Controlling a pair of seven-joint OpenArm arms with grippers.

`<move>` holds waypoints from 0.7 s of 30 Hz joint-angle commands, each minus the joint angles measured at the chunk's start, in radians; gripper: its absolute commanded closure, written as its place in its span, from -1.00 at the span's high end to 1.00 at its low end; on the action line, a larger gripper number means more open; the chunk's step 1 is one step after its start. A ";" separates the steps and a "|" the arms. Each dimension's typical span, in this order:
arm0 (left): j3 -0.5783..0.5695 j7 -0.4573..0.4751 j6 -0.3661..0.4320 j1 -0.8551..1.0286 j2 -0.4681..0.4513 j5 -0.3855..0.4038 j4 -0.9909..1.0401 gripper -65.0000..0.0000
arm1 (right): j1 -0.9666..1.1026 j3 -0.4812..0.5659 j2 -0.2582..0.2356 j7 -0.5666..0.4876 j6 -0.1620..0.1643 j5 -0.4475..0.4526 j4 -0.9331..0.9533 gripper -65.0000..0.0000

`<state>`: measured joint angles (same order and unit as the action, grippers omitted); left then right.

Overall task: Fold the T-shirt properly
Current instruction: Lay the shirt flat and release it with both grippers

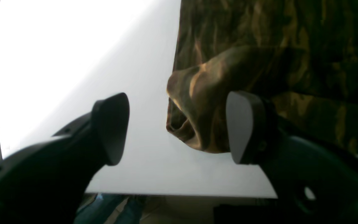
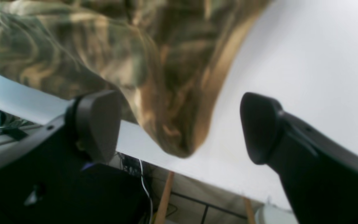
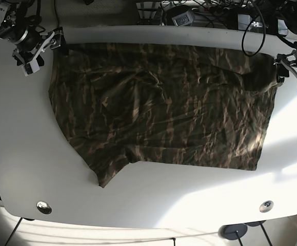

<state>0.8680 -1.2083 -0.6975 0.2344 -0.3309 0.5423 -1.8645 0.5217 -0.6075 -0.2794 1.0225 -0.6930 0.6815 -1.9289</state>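
A camouflage T-shirt lies spread, wrinkled, on the white table. My left gripper is at the shirt's far right corner. In the left wrist view it is open, and a raised fold of the shirt sits between the fingers, close to the right pad. My right gripper is at the shirt's far left corner. In the right wrist view it is open, with a shirt corner between its fingers at the table edge. Neither gripper clamps the cloth.
Cables and boxes crowd the table's far edge. Two round metal fittings sit near the front corners. A sleeve points toward the front left. The table edge runs just under my right gripper.
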 commanded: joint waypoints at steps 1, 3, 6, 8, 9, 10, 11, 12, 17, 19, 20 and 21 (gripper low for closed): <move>-0.010 0.025 -0.001 -0.003 -0.023 0.005 -0.013 0.39 | -0.025 -0.009 -0.017 -0.015 -0.005 0.008 -0.008 0.77; -0.080 0.054 -0.001 -0.005 -0.023 -0.032 -0.013 0.39 | -0.048 0.025 -0.017 -0.005 -0.005 0.008 0.015 0.77; -0.201 0.157 -0.001 0.003 -0.010 -0.143 0.019 0.36 | -0.088 0.084 -0.019 0.025 -0.005 0.008 0.032 0.66; -0.221 0.173 -0.001 0.003 0.003 -0.207 0.070 0.17 | -0.088 0.110 -0.017 0.025 -0.005 0.008 0.033 0.35; -0.223 0.199 -0.001 0.003 0.009 -0.236 0.108 0.03 | -0.090 0.128 -0.017 0.025 -0.005 0.008 0.052 0.08; -0.226 0.221 -0.001 0.003 0.005 -0.242 0.139 -0.03 | -0.099 0.139 -0.017 0.025 -0.005 0.008 0.064 -0.10; -0.226 0.239 -0.001 0.003 0.003 -0.245 0.173 -0.06 | -0.102 0.146 -0.017 0.025 -0.005 0.008 0.078 -0.27; -0.220 0.258 -0.001 0.003 0.002 -0.245 0.205 -0.06 | -0.104 0.153 -0.016 0.025 -0.005 0.008 0.098 -0.41; -0.220 0.272 -0.001 0.003 -0.040 -0.245 0.265 -0.22 | -0.070 0.142 -0.021 0.025 -0.005 0.017 0.133 -0.85; -0.220 0.272 -0.001 0.001 -0.055 -0.242 0.265 -0.23 | -0.058 0.108 -0.021 0.025 -0.005 0.016 0.133 -0.92; -0.220 0.272 -0.001 -0.003 -0.055 -0.245 0.265 -0.23 | -0.058 0.090 -0.019 0.025 -0.005 0.011 0.136 -0.93; -0.221 0.273 -0.001 -0.003 -0.061 -0.247 0.266 -0.23 | -0.056 0.077 -0.019 0.025 -0.005 0.010 0.139 -0.93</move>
<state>0.6395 -0.9489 -0.6998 0.2375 -0.3695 0.2886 -1.5852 0.4686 -0.5297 -0.2832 1.0592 -0.6964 0.6804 -1.7763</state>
